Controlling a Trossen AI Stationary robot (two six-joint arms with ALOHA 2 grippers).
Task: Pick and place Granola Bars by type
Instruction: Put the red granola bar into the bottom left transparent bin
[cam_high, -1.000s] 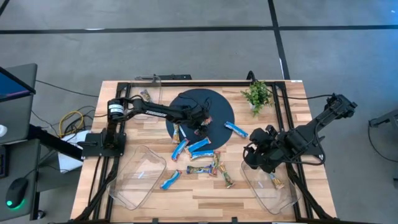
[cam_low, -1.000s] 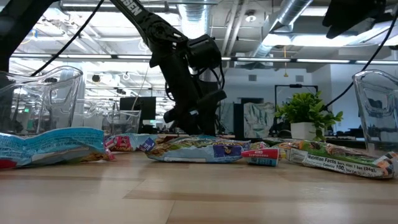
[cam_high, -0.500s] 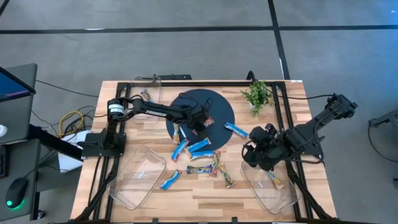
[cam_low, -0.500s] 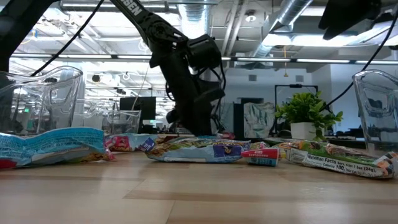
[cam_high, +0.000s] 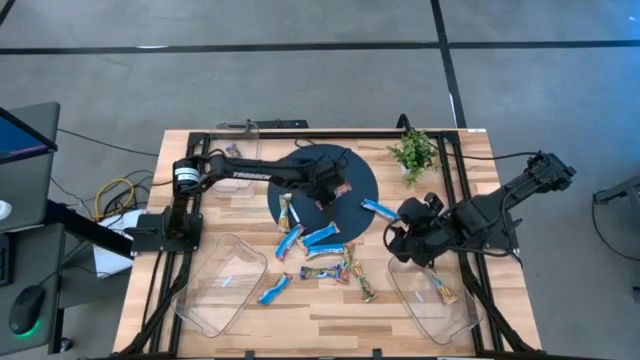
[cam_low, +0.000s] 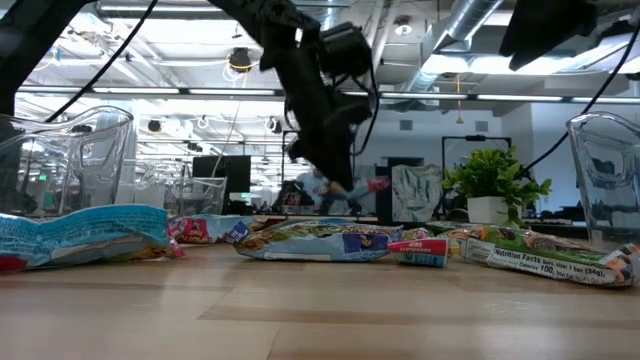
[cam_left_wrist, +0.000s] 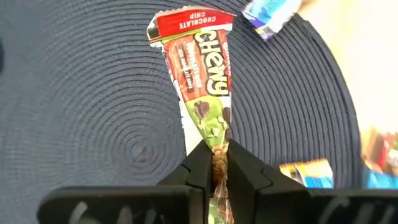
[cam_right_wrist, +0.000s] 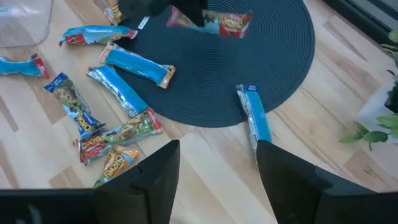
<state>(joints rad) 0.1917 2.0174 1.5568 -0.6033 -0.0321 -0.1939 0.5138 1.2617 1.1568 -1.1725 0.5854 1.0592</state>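
Your left gripper (cam_left_wrist: 215, 163) has its fingers pinched around the middle of a red and green chewy bar (cam_left_wrist: 200, 74), which hangs lifted over the round dark mat (cam_high: 322, 186). From above, the arm hides most of that bar; the left wrist view shows its red "chocolate chip" end clearly, and the low view shows it clear of the table.

Around it, one blue bar (cam_high: 379, 210) lies on the mat's edge toward your right arm. More blue bars (cam_right_wrist: 137, 64) and a cluster of mixed-colour bars (cam_right_wrist: 117, 132) lie on the wood just off the mat. A clear tray (cam_high: 222, 280) sits near the table's front left with a blue bar (cam_high: 273, 289) at its edge. A second tray (cam_high: 435, 297) at the front right holds one tan bar (cam_high: 445, 291). A small plant (cam_high: 414, 153) stands at the back.

Your right gripper (cam_right_wrist: 214, 165) hovers over the wood beside the mat, fingers spread wide, holding nothing.
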